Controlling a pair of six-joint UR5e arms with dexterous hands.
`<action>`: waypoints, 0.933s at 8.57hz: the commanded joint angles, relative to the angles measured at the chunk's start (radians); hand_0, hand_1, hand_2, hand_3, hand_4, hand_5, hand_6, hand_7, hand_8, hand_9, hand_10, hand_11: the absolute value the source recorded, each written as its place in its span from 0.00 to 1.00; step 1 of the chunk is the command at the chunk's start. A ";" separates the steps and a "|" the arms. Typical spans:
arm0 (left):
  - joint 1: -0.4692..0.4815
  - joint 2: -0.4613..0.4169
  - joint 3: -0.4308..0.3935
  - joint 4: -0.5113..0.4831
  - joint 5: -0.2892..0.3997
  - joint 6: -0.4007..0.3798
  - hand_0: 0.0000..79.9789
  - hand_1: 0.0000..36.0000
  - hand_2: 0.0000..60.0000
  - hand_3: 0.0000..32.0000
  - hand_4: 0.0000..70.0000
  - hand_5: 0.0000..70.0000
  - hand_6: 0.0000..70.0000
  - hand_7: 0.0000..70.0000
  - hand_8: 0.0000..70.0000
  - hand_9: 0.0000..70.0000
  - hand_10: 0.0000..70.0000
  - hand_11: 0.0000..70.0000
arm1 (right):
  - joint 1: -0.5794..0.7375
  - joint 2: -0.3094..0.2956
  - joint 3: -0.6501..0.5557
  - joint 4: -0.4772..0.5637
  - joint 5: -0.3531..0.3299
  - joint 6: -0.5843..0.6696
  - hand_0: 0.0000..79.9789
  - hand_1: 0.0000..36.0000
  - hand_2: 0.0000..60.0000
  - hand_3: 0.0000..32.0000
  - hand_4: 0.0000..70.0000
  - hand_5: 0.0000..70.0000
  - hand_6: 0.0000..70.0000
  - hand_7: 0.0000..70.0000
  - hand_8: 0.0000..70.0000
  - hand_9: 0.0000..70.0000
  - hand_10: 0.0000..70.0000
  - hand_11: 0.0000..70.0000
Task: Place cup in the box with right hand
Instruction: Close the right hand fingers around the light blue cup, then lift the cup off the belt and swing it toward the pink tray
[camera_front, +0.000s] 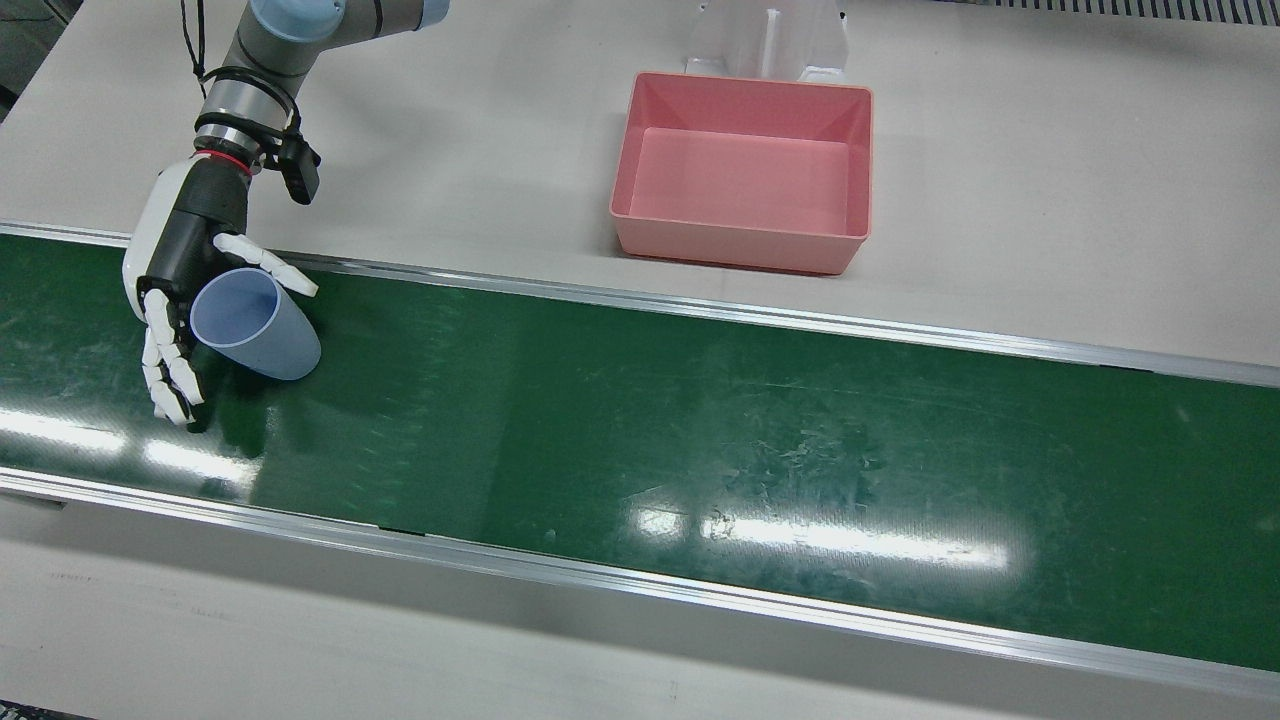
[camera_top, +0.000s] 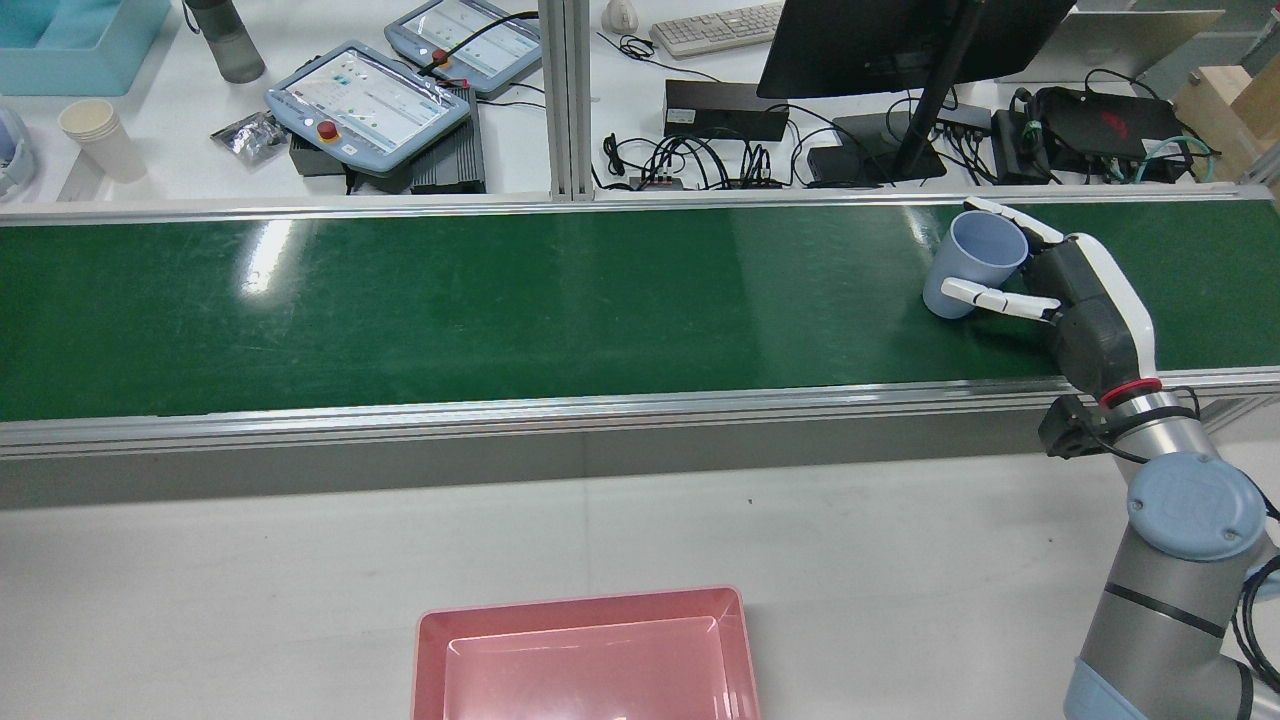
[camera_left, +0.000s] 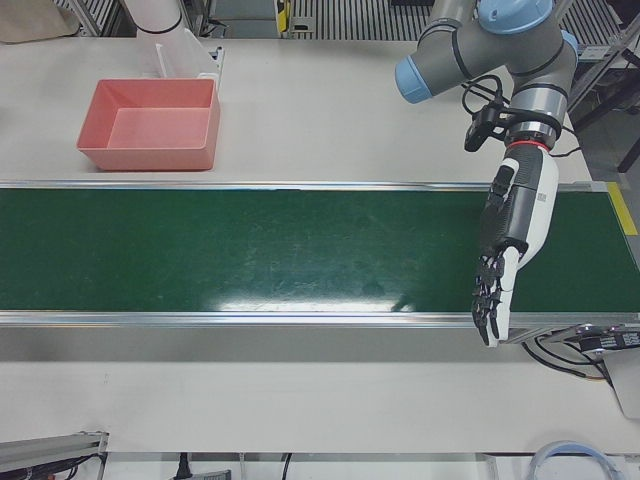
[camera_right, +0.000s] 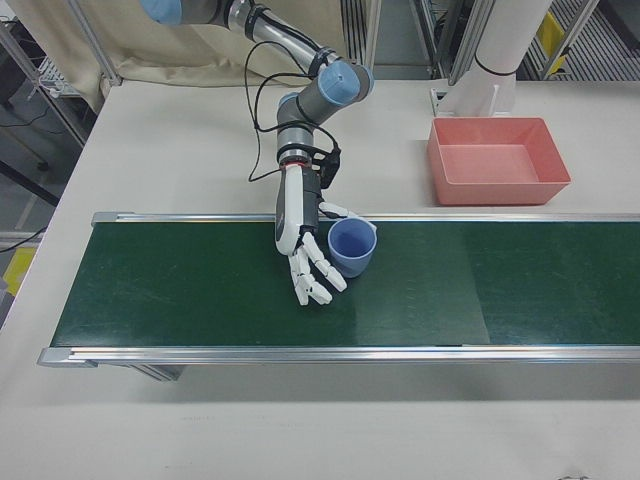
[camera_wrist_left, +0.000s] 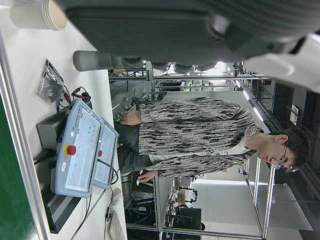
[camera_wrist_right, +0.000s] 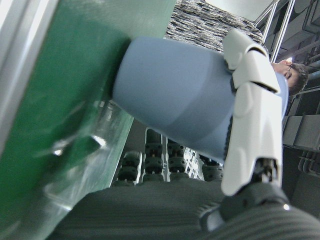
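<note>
One pink box (camera_front: 745, 170) — well apart from cup (camera_front: 258, 324), belt (camera_front: 700, 430) between.

Bright overhead light; white glare streaks on green belt (camera_front: 700, 420); cup (camera_wrist_right: 175, 100) close-up soft, blurred.

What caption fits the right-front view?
Right hand cradles the upright blue cup on the green belt; pink box waits empty.
</note>
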 joint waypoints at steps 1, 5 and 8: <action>0.000 0.000 0.000 0.000 0.000 0.000 0.00 0.00 0.00 0.00 0.00 0.00 0.00 0.00 0.00 0.00 0.00 0.00 | 0.022 0.002 -0.002 -0.008 0.000 -0.026 0.59 1.00 1.00 0.00 0.25 0.22 0.48 1.00 0.68 1.00 0.59 0.86; 0.000 0.000 0.000 0.000 0.000 0.000 0.00 0.00 0.00 0.00 0.00 0.00 0.00 0.00 0.00 0.00 0.00 0.00 | 0.074 0.003 0.030 -0.011 -0.002 -0.024 0.58 1.00 1.00 0.00 0.62 0.23 0.57 1.00 0.86 1.00 0.77 1.00; 0.000 0.000 0.000 0.000 0.000 0.000 0.00 0.00 0.00 0.00 0.00 0.00 0.00 0.00 0.00 0.00 0.00 0.00 | 0.046 0.000 0.232 -0.011 -0.003 -0.146 0.58 0.98 1.00 0.00 0.53 0.23 0.54 1.00 0.84 1.00 0.75 1.00</action>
